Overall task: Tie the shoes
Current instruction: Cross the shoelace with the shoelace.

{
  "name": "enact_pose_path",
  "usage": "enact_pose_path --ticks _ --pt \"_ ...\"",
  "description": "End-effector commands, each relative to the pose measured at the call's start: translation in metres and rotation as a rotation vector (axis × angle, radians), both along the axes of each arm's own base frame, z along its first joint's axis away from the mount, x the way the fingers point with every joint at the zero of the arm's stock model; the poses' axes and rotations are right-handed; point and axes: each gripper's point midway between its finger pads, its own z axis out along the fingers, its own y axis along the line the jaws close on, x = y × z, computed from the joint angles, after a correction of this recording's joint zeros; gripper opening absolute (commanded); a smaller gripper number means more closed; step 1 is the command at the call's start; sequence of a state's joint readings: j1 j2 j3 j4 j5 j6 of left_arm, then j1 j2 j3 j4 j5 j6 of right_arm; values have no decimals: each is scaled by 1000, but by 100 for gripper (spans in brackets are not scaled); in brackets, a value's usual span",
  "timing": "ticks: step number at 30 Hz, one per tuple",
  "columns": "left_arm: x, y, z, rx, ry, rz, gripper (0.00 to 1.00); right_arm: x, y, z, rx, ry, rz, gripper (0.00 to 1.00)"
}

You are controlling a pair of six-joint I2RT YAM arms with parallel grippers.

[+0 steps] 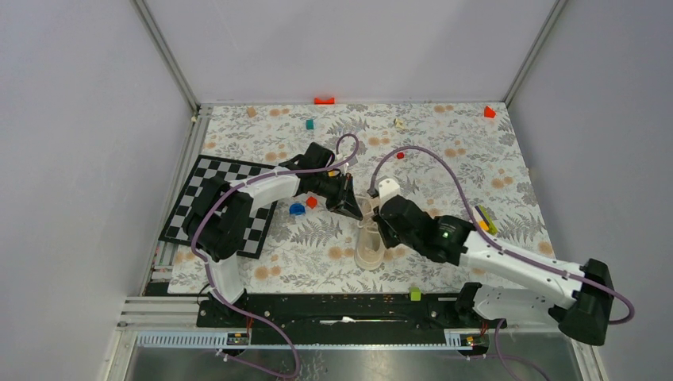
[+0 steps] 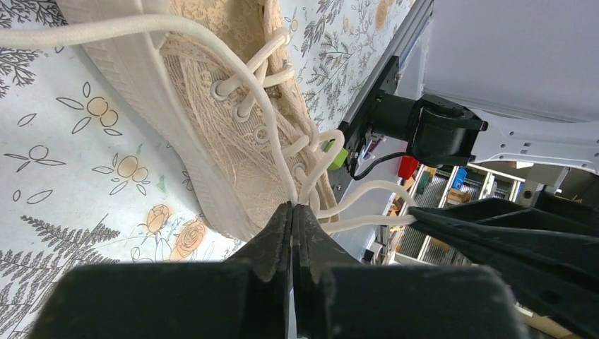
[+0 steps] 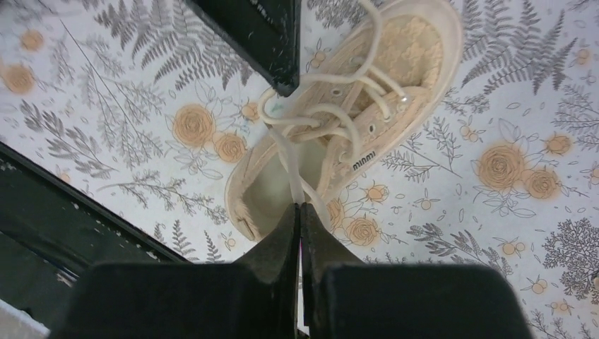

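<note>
The cream-beige sneaker (image 1: 370,246) lies on the floral mat between both arms, toe pointing away from the bases. In the left wrist view the shoe (image 2: 219,134) fills the upper middle, and my left gripper (image 2: 292,206) is shut on a pale lace (image 2: 272,123) beside the eyelets. The right arm's black fingers (image 2: 508,226) pinch another lace strand at the right. In the right wrist view my right gripper (image 3: 299,206) is shut on a lace (image 3: 286,159) just above the shoe's (image 3: 402,56) heel opening. The left gripper's finger (image 3: 258,35) hangs above the loosely crossed laces.
A checkerboard (image 1: 218,202) lies at the left of the mat, with a blue piece (image 1: 297,209) and a red piece (image 1: 312,202) beside it. Small blocks are scattered about: teal (image 1: 309,124), red (image 1: 490,112), green (image 1: 414,294). A black rail (image 1: 333,305) runs along the near edge.
</note>
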State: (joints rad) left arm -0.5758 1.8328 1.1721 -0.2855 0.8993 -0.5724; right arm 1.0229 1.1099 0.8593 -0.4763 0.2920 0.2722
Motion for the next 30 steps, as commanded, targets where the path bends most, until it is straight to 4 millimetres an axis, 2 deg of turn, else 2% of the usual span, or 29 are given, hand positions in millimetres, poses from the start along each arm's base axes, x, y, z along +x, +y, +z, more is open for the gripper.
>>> enact_pose_path --ticks 1,4,6,10,13,15,17,18,22,23,25,27,30 --pt "13 -6 20 -33 -95 -3 0 12 -9 28 122 -115 -108 0" --pt "13 -6 19 -32 -93 -2 0 13 -17 38 184 -153 -159 0" --pt "13 -6 20 -33 -92 -3 0 15 -26 36 198 -166 -213 0" --pt "12 -5 21 -36 -95 -4 0 19 -50 20 203 -143 -388 0" --pt "12 -5 23 -39 -97 -5 0 19 -70 -1 212 -71 -583 0" --pt "12 -6 25 -43 -101 -7 0 14 -73 -18 223 -3 -674 17" --pt "10 -6 25 -20 -125 -17 0 10 -69 -27 227 41 -695 34" --pt "9 -6 26 2 -146 -29 0 9 -68 -28 229 53 -700 37" --pt "3 -6 28 36 -175 -53 0 14 -60 -17 278 23 -654 40" --pt "3 -6 29 35 -176 -53 0 16 -56 -13 282 -1 -593 40" --pt "3 -5 29 38 -176 -51 0 19 -32 -1 338 -37 -436 39" --pt "2 -5 29 35 -175 -53 0 15 -14 0 332 -35 -285 39" --pt "1 -5 33 31 -181 -54 0 6 2 -11 286 27 -129 43"
